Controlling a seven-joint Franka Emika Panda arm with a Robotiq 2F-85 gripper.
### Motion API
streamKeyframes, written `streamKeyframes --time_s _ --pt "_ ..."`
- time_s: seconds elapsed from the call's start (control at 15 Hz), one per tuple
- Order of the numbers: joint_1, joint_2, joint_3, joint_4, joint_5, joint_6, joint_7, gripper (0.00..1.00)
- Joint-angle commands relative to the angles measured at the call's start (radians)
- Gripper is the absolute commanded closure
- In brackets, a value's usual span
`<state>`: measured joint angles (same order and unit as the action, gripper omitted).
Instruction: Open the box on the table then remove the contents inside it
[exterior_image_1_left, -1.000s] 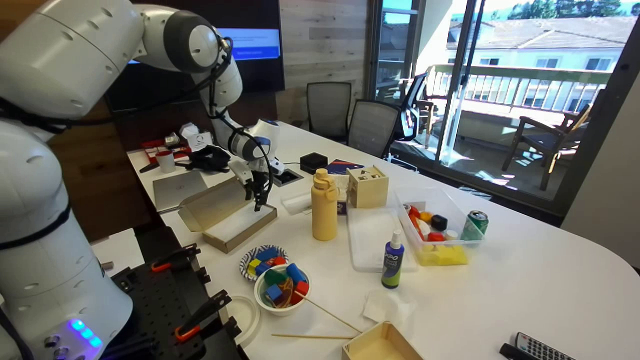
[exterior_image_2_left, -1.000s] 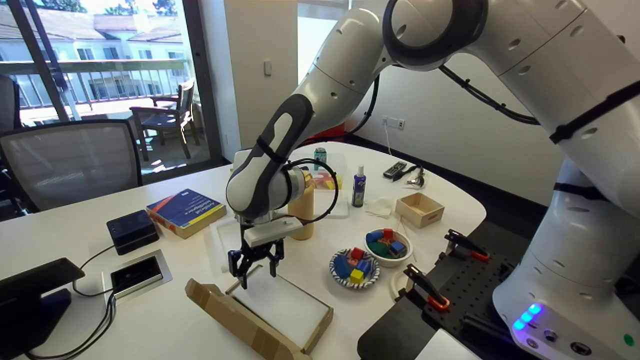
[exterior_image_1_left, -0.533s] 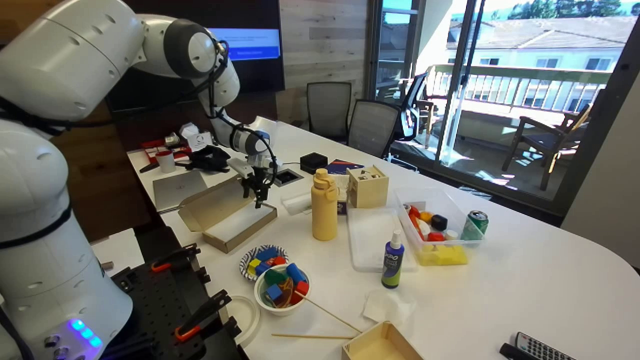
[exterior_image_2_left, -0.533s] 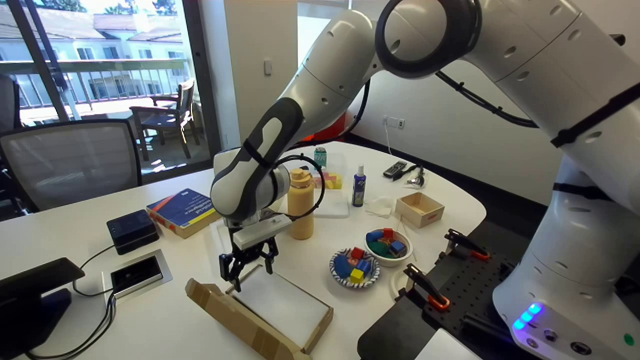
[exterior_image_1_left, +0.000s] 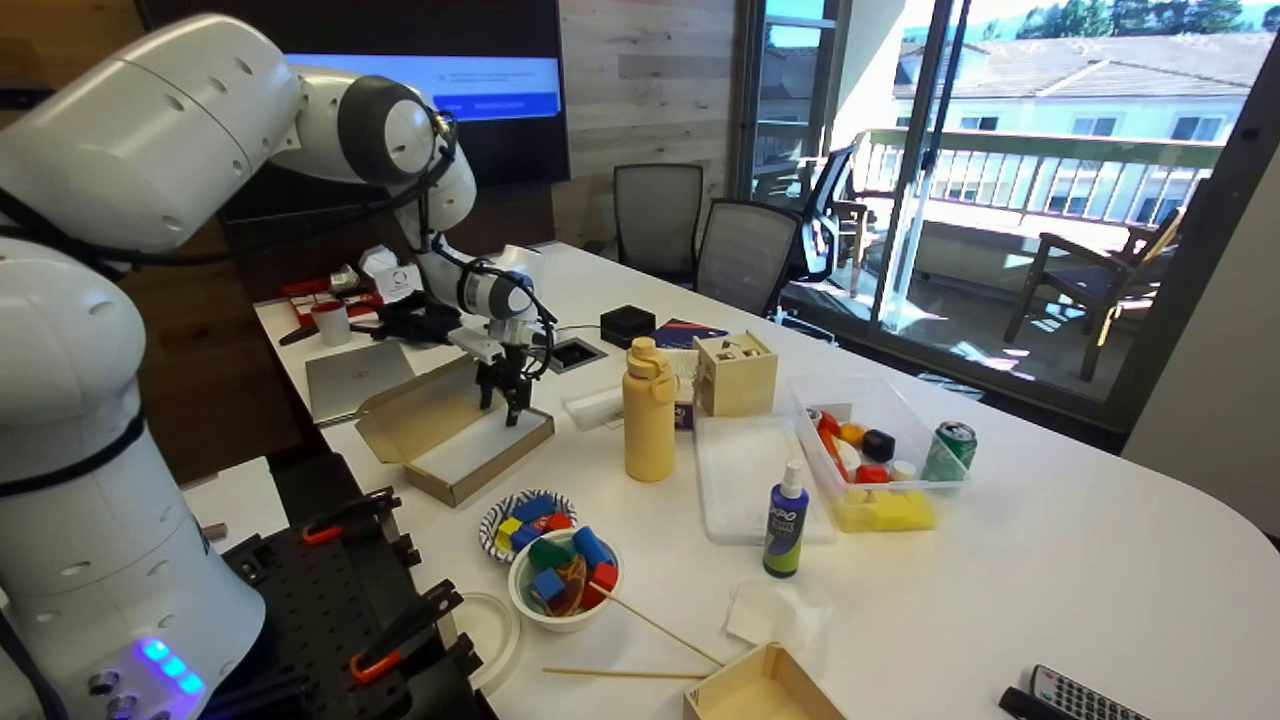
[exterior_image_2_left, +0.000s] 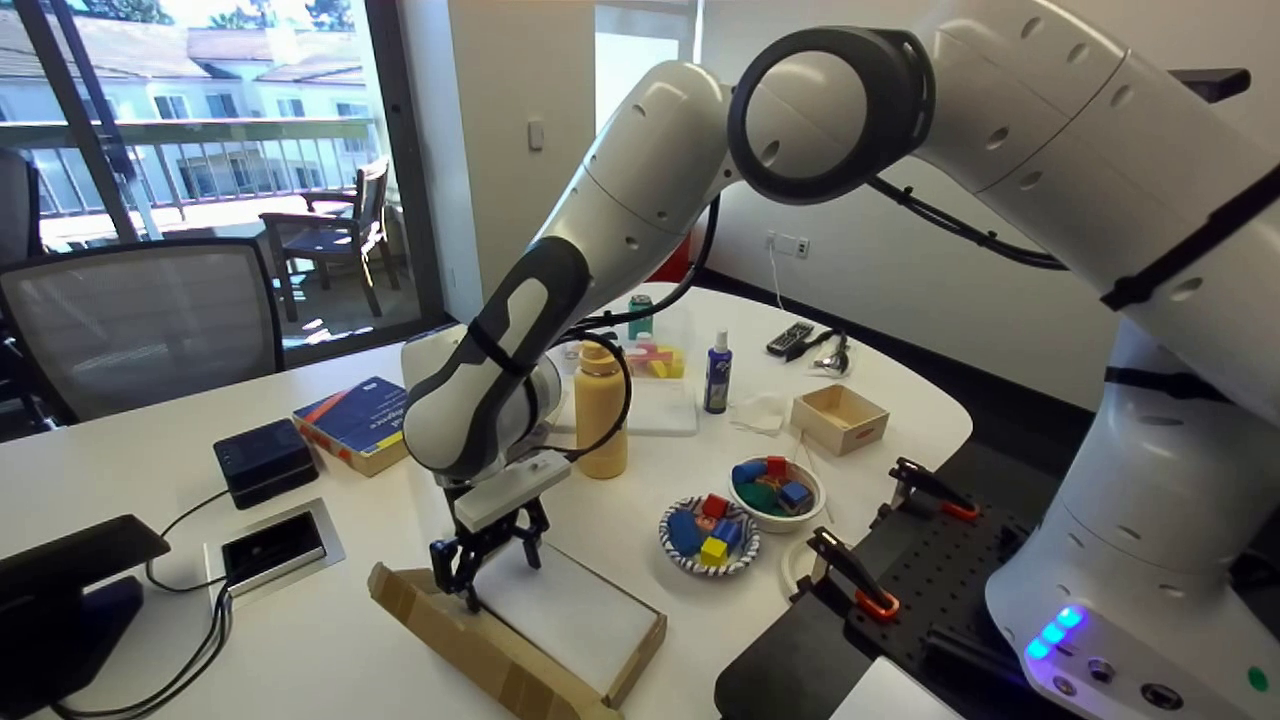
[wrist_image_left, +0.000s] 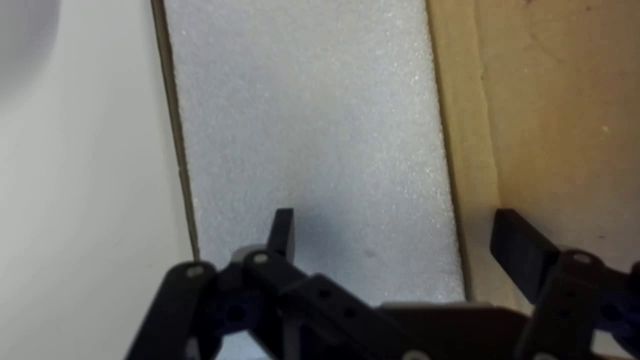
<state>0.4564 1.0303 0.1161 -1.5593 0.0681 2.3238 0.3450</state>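
In an exterior view the open box (exterior_image_2_left: 640, 656) lies at the lower middle of the frame, its lid (exterior_image_2_left: 495, 655) folded back to the lower left, and the jaws stand wide apart, holding nothing, low over its upper-left end. In the wrist view its long axis runs top to bottom, across the line the jaws would close along, with the white foam-like sheet (wrist_image_left: 315, 125) mostly left of their middle: one fingertip (wrist_image_left: 285, 227) is above it, the other beyond its edge, by the lid, whether touching I cannot tell. Gripping the sheet likely calls for a shift toward the frame's left.
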Motion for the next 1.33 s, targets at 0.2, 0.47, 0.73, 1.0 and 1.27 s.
streamKeyframes --time_s 0.2,0.47,0.73,1.0,1.27 --pt "0.049 0.040 -0.051 0.091 -0.067 -0.071 0.062 0.00" --pt "0.073 0.062 -0.078 0.114 -0.112 -0.074 0.080 0.00" --pt "0.102 0.070 -0.090 0.118 -0.153 -0.067 0.094 0.00" --pt "0.132 0.065 -0.098 0.103 -0.190 -0.051 0.095 0.00" --pt "0.144 0.058 -0.097 0.077 -0.201 -0.023 0.093 0.40"
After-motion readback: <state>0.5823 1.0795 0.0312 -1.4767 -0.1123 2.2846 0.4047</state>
